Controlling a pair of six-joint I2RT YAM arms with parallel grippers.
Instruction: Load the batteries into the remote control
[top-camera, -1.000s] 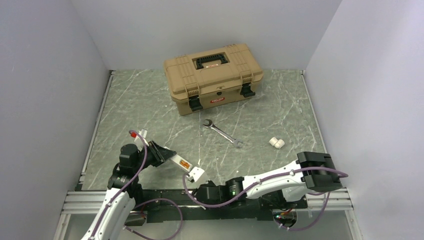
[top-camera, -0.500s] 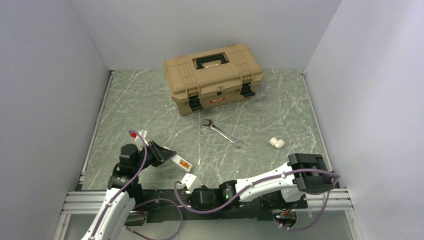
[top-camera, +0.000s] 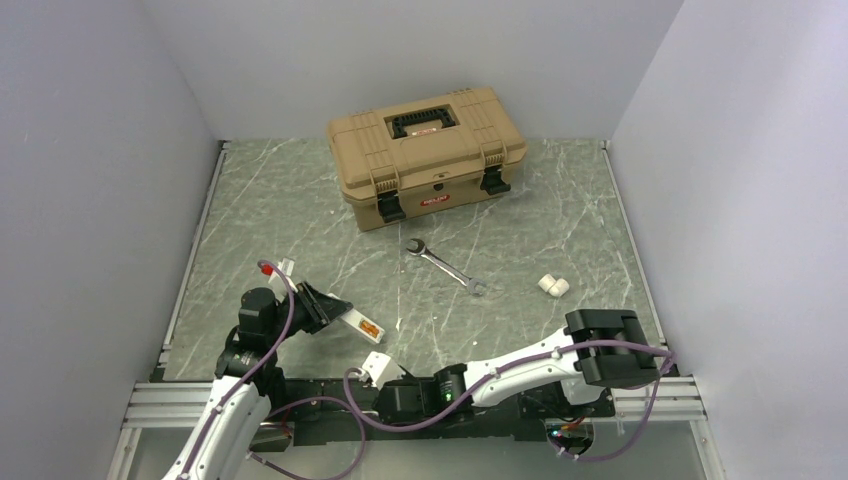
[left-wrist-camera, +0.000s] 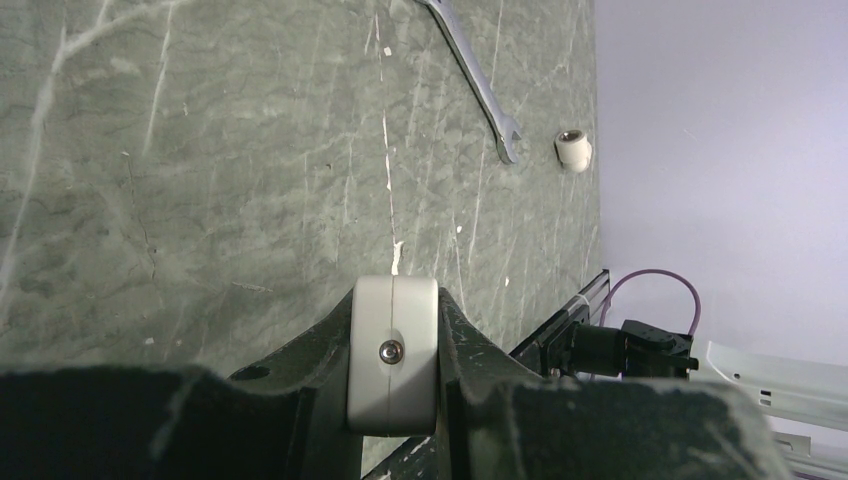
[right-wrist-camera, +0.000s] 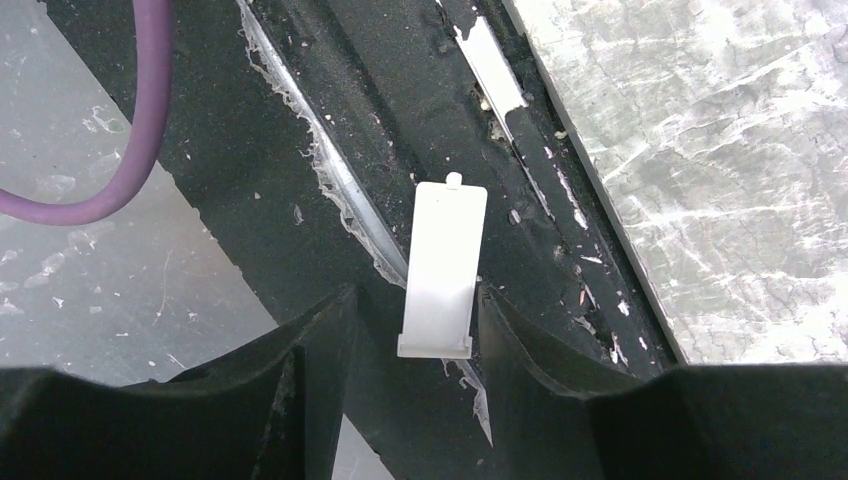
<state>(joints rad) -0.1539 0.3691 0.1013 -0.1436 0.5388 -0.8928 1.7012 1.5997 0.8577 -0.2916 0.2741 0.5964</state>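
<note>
Risks losing the battery cover (right-wrist-camera: 441, 268) off the bench (right-wrist-camera: 720, 150) edge: right fingers (right-wrist-camera: 310, 370) spread, left fingers (left-wrist-camera: 315, 375) pinching the remote control (left-wrist-camera: 393, 350).

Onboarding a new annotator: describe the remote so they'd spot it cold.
From the tan toolbox at the back of the table, come to the near left, where the left gripper is shut on a slim white bar: the remote control. Unlike the steel wrench mid-table, it is white, with an orange-brown recess showing.
</note>
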